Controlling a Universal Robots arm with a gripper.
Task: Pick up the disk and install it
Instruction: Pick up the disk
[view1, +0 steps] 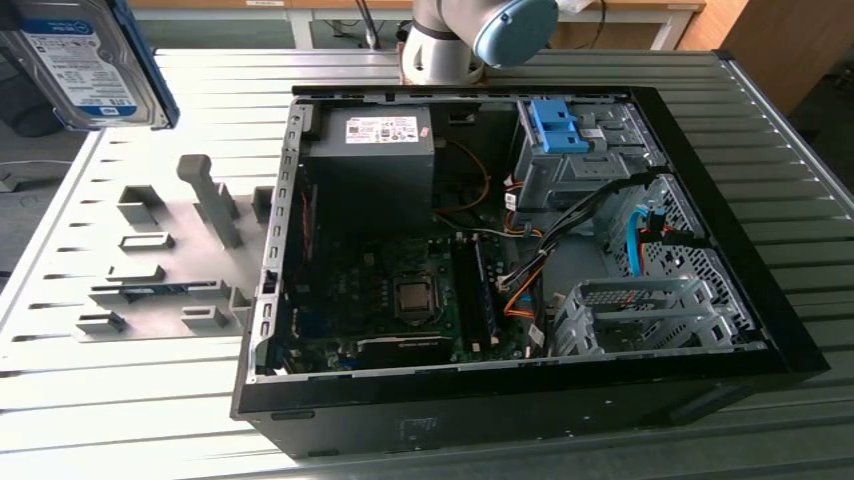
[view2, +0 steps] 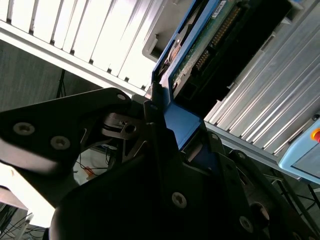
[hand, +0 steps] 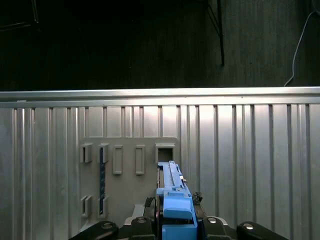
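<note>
The disk (view1: 87, 60) hangs high above the table at the exterior view's far left, its white-and-blue label facing the camera inside the blue carrier. In the first wrist view the disk (hand: 172, 192) appears edge-on, sticking out from my gripper (hand: 175, 217), which is shut on the blue carrier end. The second wrist view shows the same grasp from the side: black fingers (view2: 155, 107) clamp the carrier, and the green circuit board of the disk (view2: 200, 45) faces this camera. The disk is well above the grey slotted holder (hand: 130, 170).
An open black computer case (view1: 521, 400) lies on the ribbed metal table (view1: 107, 410). Inside it are a power supply (view1: 374, 150), a motherboard, a blue-topped drive bay (view1: 567, 140) and a metal drive cage (view1: 641, 315). The grey slotted holder (view1: 174, 250) sits to the case's left in the exterior view.
</note>
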